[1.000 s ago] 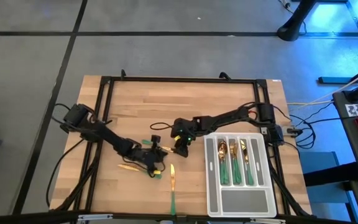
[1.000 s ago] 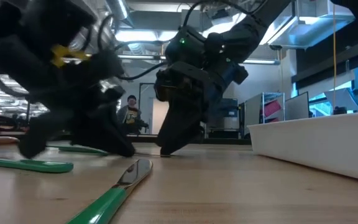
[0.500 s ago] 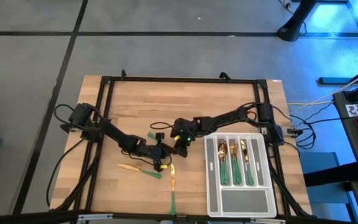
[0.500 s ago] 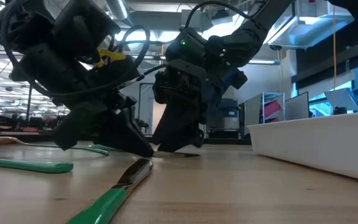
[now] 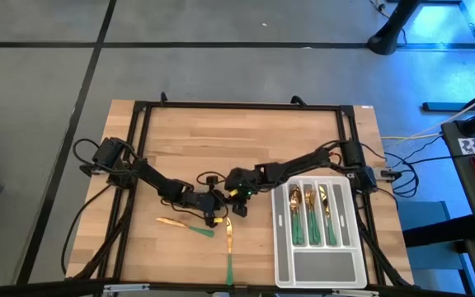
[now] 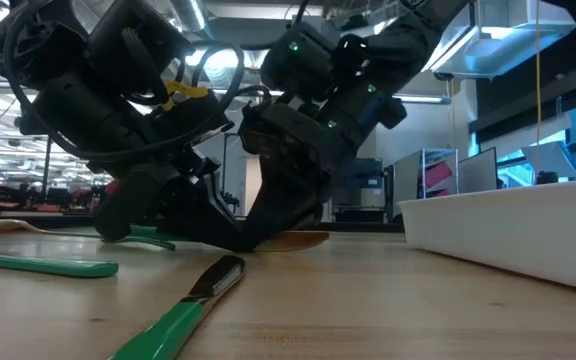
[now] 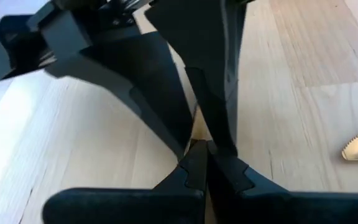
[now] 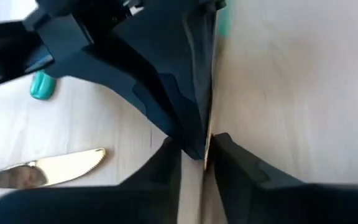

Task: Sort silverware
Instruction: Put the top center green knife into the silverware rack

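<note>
Both grippers meet at the table's middle. My left gripper [image 5: 218, 208] comes from the left, fingers shut. My right gripper [image 5: 231, 200] comes from the right, tipped low, fingers nearly together around one piece of silverware [image 8: 209, 93]. That piece shows edge-on, gold end at the fingers and green handle farther off. The low view shows its gold end [image 6: 298, 238] just above the wood. A second piece [image 5: 184, 223] and a knife [image 5: 229, 243] lie flat near the front edge. More pieces lie in the grey tray [image 5: 280, 247]. My left gripper [image 7: 205, 155] has its shut fingertips against the piece's gold end [image 7: 197, 144], slanting down from the table's left; whether it pinches it or only presses on it, I cannot tell. My right gripper [image 8: 194, 149] has the piece's gold end [image 8: 207, 146] between its fingers, against one of them, slanting down from the right. The piece stands on edge, along the fingers, low over the table.
The knife [image 6: 183, 310] lies just in front of the grippers, blade toward them, and another green handle [image 6: 48, 264] lies to the left. The tray's pale wall [image 6: 508, 235] stands close on the right. Bare wood lies behind the grippers.
My left gripper has moved from beside the loose piece toward the table's right, up to my right gripper. My right gripper has tipped lower and shifted slightly left. The piece's gold end, dark and flat on the wood before, now shows just above the table.
</note>
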